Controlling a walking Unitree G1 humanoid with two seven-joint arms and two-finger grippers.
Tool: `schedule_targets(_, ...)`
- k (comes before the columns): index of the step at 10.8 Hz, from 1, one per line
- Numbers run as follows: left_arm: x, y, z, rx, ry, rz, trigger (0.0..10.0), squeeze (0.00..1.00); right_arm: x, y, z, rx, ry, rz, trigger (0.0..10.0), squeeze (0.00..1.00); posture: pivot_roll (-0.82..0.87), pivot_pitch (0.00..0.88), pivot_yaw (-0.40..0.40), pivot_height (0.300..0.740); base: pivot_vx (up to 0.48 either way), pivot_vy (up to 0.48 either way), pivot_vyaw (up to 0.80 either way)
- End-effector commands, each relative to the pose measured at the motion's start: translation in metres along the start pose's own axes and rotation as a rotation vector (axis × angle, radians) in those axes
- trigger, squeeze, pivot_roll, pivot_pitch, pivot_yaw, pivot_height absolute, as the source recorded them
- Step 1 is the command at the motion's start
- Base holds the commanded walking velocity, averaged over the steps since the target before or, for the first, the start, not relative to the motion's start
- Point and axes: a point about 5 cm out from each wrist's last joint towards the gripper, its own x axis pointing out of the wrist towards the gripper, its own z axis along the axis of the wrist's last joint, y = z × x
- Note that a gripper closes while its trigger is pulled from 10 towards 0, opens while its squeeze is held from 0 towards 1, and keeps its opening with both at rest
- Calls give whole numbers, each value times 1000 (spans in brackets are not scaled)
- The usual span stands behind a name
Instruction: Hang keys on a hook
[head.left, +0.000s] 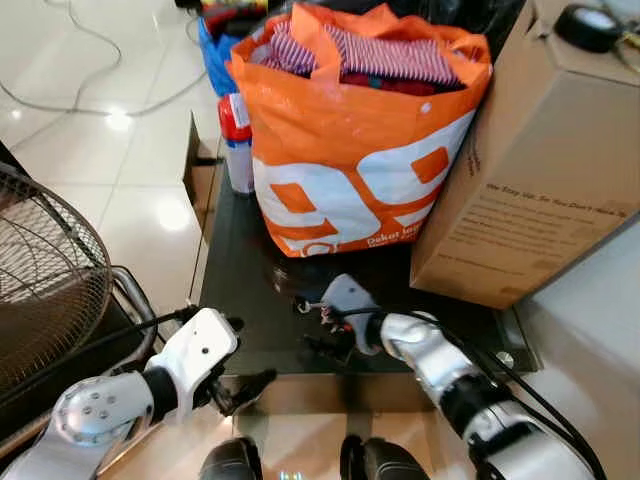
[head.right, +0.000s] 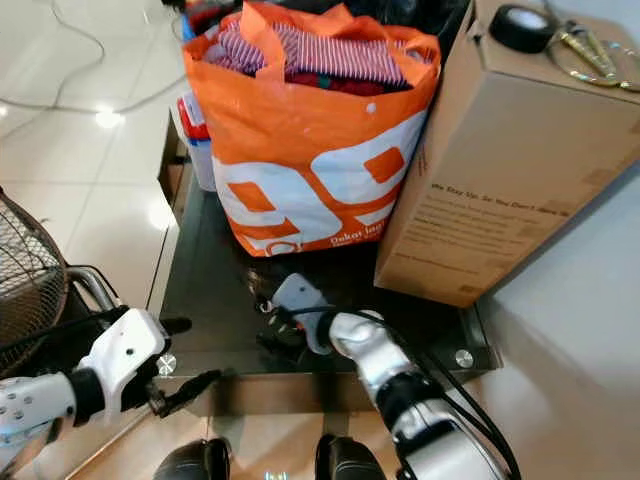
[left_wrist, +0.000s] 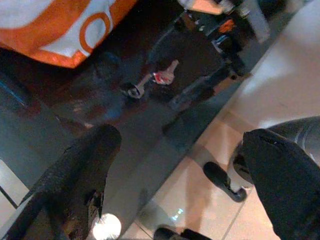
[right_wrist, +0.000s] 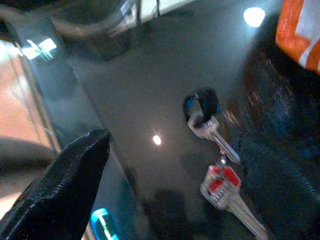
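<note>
- Cardboard box (head.left: 540, 170) is filling the upper right of your head view, sitting on the dark glass table (head.left: 235, 270) and touching the orange shopping bag (head.left: 350, 150) at its left.
- That bag is standing at top centre, stuffed with striped cloth; a white bottle with a red cap (head.left: 236, 140) is tucked just beside its left edge.
- A wire fan guard (head.left: 45, 280) is showing at the left edge, off the table.
- Your right gripper (right_wrist: 165, 170) is reaching low over the table's near edge at centre, jaws spread wide apart, with the keys (right_wrist: 217, 165) lying flat on the glass between its fingers, not yet gripped.
- Your left gripper (left_wrist: 185, 170) is hovering at the table's near left corner, lower left of the frame, jaws also apart and holding nothing.
- The keys are carrying a red tag and a dark fob.
</note>
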Motion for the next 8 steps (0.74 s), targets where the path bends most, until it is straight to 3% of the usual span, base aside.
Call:
schedule_targets(1,-4,-2,2,2,-1,-13,10000,0,1,-3,-1,-23,42,-27,10000,0,-15,234,-80,740,0,0,0)
schedule_targets(5,-23,-12,-2,-19,36,7,10000,0,6,-7,5,-67,73,-47,10000,0,-4,264,-125,740,0,0,0)
schedule_targets(8,-28,-18,-1,-32,43,12,10000,0,2,-12,-6,-117,163,-47,10000,0,-7,264,-140,740,0,0,0)
